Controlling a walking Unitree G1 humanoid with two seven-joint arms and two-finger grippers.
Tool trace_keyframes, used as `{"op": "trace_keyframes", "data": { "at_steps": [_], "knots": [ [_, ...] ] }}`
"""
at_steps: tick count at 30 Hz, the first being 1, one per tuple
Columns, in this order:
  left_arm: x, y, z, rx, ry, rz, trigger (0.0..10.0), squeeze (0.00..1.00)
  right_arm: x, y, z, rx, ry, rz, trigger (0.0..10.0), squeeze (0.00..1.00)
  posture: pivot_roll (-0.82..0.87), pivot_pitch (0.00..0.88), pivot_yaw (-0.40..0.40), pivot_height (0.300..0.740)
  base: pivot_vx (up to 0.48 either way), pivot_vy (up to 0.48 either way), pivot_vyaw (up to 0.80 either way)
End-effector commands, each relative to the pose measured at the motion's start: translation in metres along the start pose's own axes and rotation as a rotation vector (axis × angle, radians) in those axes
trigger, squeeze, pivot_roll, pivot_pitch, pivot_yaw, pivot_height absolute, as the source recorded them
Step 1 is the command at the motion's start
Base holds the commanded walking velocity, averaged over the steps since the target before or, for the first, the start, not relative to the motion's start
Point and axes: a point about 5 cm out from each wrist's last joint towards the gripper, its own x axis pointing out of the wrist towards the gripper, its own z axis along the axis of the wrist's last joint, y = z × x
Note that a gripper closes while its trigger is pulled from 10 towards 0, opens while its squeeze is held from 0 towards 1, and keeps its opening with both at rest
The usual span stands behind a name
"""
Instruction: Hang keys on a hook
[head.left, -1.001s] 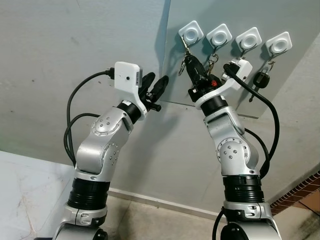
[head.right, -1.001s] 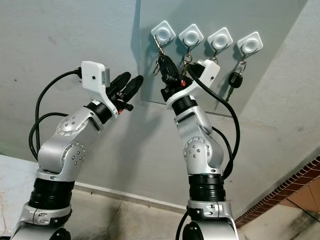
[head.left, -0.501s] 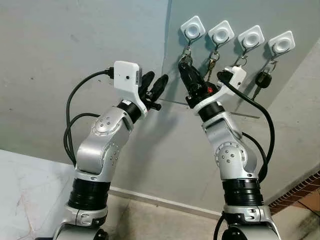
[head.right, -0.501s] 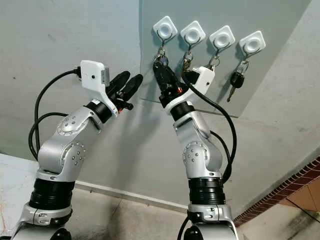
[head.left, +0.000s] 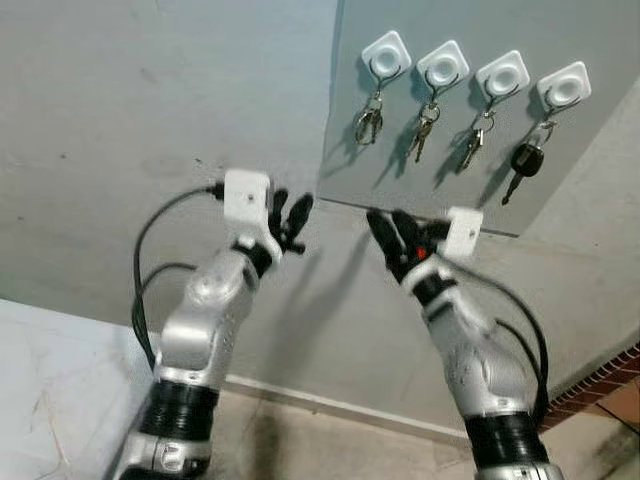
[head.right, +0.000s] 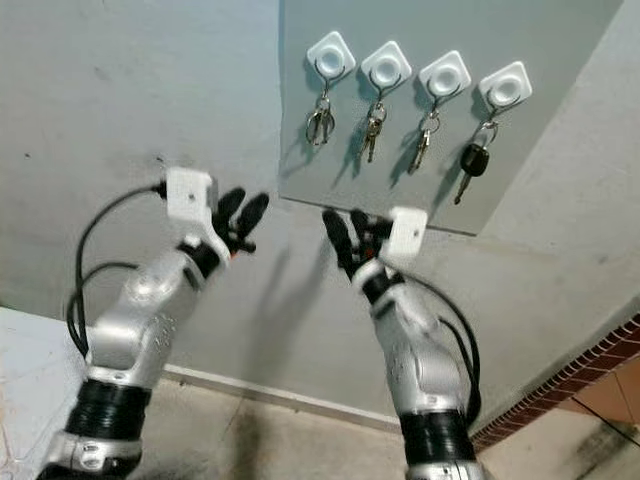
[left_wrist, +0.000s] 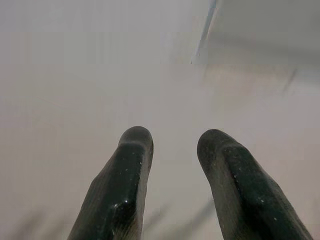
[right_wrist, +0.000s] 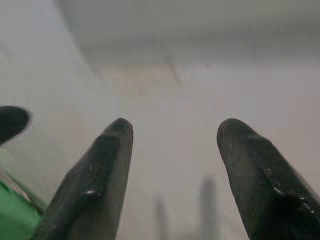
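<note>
Four white hooks line the top of a grey wall panel (head.left: 440, 190). A bunch of silver keys (head.left: 368, 122) hangs from the leftmost hook (head.left: 386, 55), free of any gripper. The other three hooks each carry keys too, the rightmost a black car key (head.left: 524, 162). My right gripper (head.left: 392, 232) is below the panel's lower edge, open and empty; in the right wrist view its fingers (right_wrist: 107, 165) stand wide apart before bare wall. My left gripper (head.left: 288, 215) is raised to the left of it, open and empty, fingers (left_wrist: 127, 175) parted.
A plain grey wall (head.left: 150, 100) lies behind both arms. A brick strip (head.left: 600, 385) shows at the lower right, and pale floor (head.left: 50, 400) at the lower left.
The right gripper has let go of the keys, which now hang alone on the leftmost hook. It has dropped below the panel and opened. The left arm has lowered as well.
</note>
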Motion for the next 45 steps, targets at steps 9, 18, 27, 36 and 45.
{"op": "trace_keyframes", "data": {
  "at_steps": [9,18,27,36,45],
  "knots": [
    [-0.014,0.007,-0.092,0.098,0.23,0.01,10.0,0.0,-0.042,-0.037,-0.081,-0.142,0.285,-0.156,10.0,1.0,0.12,0.012,-0.02,0.74,0.0,0.0,0.0],
    [-0.037,-0.003,-0.149,0.048,0.44,-0.015,10.0,0.0,-0.079,-0.051,-0.126,-0.195,0.511,-0.25,10.0,1.0,0.12,0.0,-0.018,0.74,0.0,0.0,0.0],
    [-0.069,-0.007,-0.188,0.053,0.632,0.019,10.0,0.0,-0.125,-0.062,-0.158,-0.21,0.737,-0.342,10.0,1.0,0.12,0.0,-0.016,0.74,0.0,0.0,0.0],
    [-0.102,0.005,-0.212,-0.001,0.757,0.115,10.0,0.0,-0.153,-0.06,-0.175,-0.151,0.834,-0.391,10.0,1.0,0.11,0.0,-0.004,0.74,0.0,0.0,0.0],
    [-0.123,0.022,-0.219,-0.084,0.768,0.219,10.0,0.0,-0.173,-0.056,-0.186,-0.094,0.885,-0.44,10.0,1.0,0.11,0.0,0.021,0.74,0.0,0.0,0.0]
  ]
}}
